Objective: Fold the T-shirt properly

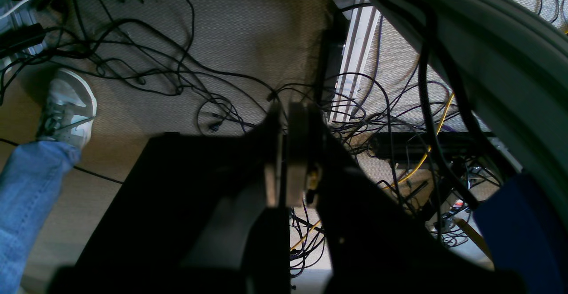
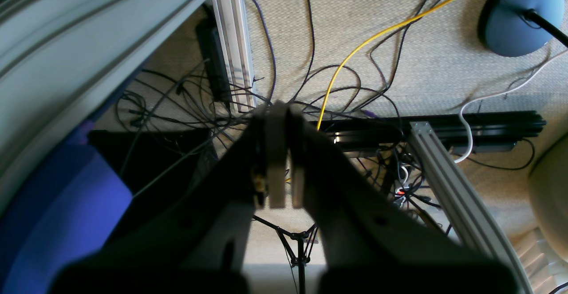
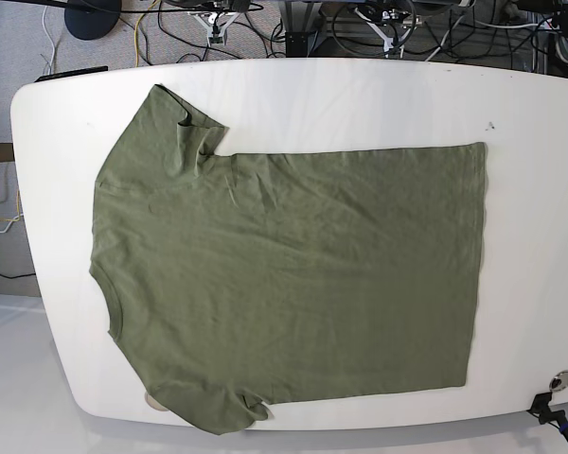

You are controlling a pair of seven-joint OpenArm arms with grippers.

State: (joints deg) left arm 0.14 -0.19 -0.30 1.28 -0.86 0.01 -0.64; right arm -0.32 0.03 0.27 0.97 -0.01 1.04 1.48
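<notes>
While the one olive-green T-shirt (image 3: 284, 274) lay spread flat across the white table (image 3: 530, 189), collar toward the table's left end and hem toward its right, the ends of both arms showed at the top edge of the base view. Nearest, one sleeve reached the table's front edge; the other sleeve lay folded over by the far edge. A small red mark sat at the table's right rim, too cut off to read.

Beyond the table, grey carpet and a tangle of cables ran under it. The left gripper (image 1: 288, 107) hung clenched shut over that carpet, holding nothing, one white shoe (image 1: 69, 107) and one jeans leg (image 1: 26, 196) beside it. The right gripper (image 2: 280, 107) was likewise clamped on nothing, above one yellow cable (image 2: 355, 52), one round blue base (image 2: 519, 14) farther off.
</notes>
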